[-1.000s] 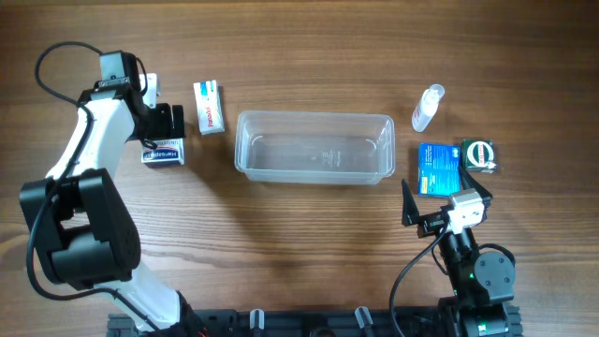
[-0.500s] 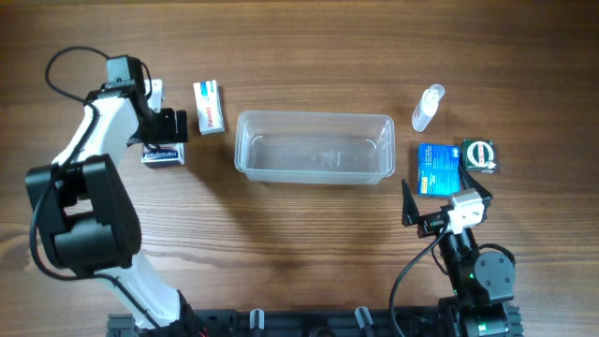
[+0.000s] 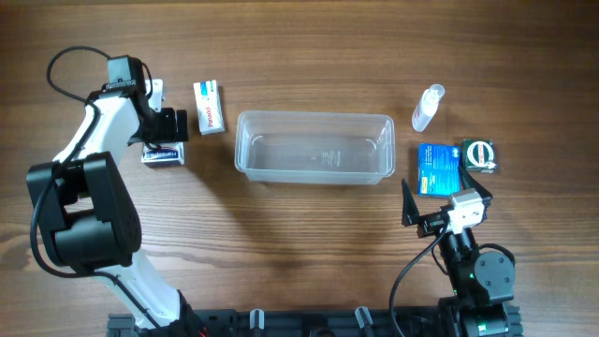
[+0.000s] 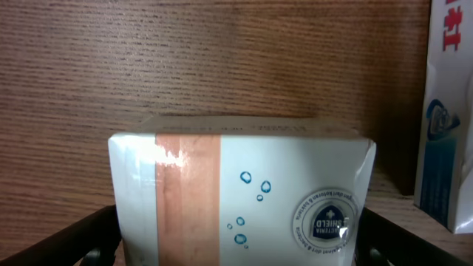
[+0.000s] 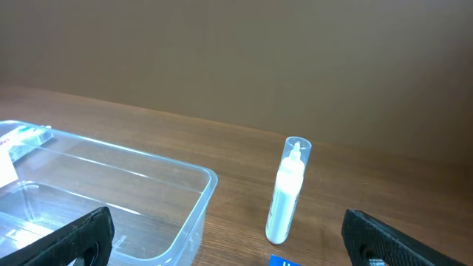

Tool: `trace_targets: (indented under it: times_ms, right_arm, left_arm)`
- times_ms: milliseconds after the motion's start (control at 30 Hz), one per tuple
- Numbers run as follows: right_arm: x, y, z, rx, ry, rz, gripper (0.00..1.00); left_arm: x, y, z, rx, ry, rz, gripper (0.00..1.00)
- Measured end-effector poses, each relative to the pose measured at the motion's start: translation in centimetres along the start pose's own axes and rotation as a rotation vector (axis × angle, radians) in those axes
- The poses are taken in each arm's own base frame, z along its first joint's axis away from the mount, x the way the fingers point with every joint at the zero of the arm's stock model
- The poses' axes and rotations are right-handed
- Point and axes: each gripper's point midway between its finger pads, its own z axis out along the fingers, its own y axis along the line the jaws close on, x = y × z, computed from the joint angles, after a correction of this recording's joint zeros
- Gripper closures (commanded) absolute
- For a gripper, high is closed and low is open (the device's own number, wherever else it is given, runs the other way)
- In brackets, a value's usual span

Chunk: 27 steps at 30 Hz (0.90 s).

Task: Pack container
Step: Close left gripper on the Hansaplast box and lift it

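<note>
While the left gripper [image 3: 168, 125] is hanging over a small white box [image 4: 240, 199] at the table's left end, its dark fingers [image 4: 94, 238] are sitting one at each side of that box, spread to about its width. The wrist view is not showing whether they are pressing on it. The box, carrying a tan tape stripe and a round blue seal, is lying on the wooden table [image 3: 309, 243]. A second white box with red print [image 3: 209, 107] is lying just beside it, toward the container. The right gripper [image 5: 225, 247] is holding its fingers [image 5: 77, 236] wide apart with nothing between them, raised over the table's front right. The container [image 3: 314, 116], clear and empty, is sitting at the middle of the table, well apart from both grippers. A small white bottle [image 3: 428, 109] is standing just off its far right corner, and a blue box [image 3: 437, 168] and a green box [image 3: 479, 154] are lying side by side near the right gripper. Beyond the table a plain brown backdrop is showing. The left arm is reaching far along the left edge with its elbow bent, while the right arm is sitting folded over its base.
</note>
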Motion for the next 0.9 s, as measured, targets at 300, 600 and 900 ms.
trace_targets:
  times_ms: [300, 600, 900]
  right_arm:
    - [0.0, 0.0, 0.0, 0.000, 0.000, 0.000, 0.00]
    - [0.0, 0.0, 0.0, 0.000, 0.000, 0.000, 0.00]
    - [0.0, 0.0, 0.0, 0.000, 0.000, 0.000, 0.00]
  left_arm:
    - [0.3, 0.0, 0.8, 0.002, 0.015, 0.008, 0.09]
    - [0.9, -0.1, 1.6, 0.005, 0.047, 0.009, 0.14]
    - [1.2, -0.1, 1.6, 0.006, 0.059, 0.011, 0.22]
